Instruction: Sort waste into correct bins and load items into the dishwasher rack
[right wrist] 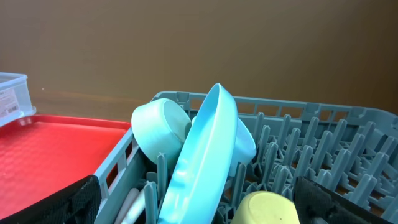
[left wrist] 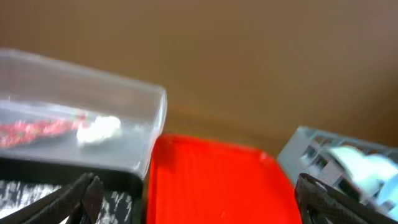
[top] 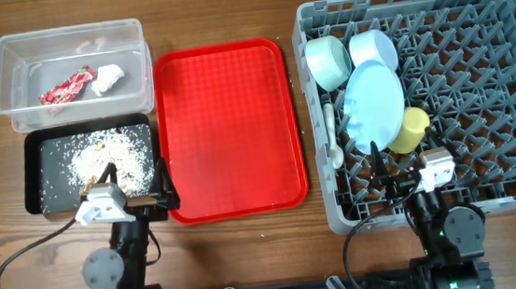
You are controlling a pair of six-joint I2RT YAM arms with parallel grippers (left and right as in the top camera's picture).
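Note:
The grey dishwasher rack (top: 479, 97) holds the mint green bowl (top: 327, 61), the pale blue bowl (top: 376, 48), the pale blue plate (top: 374, 106) on edge, the yellow cup (top: 413, 128) and a white utensil (top: 331, 133). The clear tub (top: 67, 49) holds the red wrapper (top: 67, 87) and the white scrap (top: 107, 77). The black tray (top: 34, 173) holds rice scraps (top: 109, 156). My left gripper (top: 141, 197) is open and empty at the red tray's front left corner. My right gripper (top: 401, 174) is open and empty over the rack's front edge. The plate (right wrist: 202, 155), the green bowl (right wrist: 158, 130) and the cup (right wrist: 267, 208) show in the right wrist view.
The flat red serving tray (top: 228, 128) lies between the bins and the rack; it also shows in the left wrist view (left wrist: 211, 186). The wooden table (top: 249, 257) runs along the front, with cables near both arm bases.

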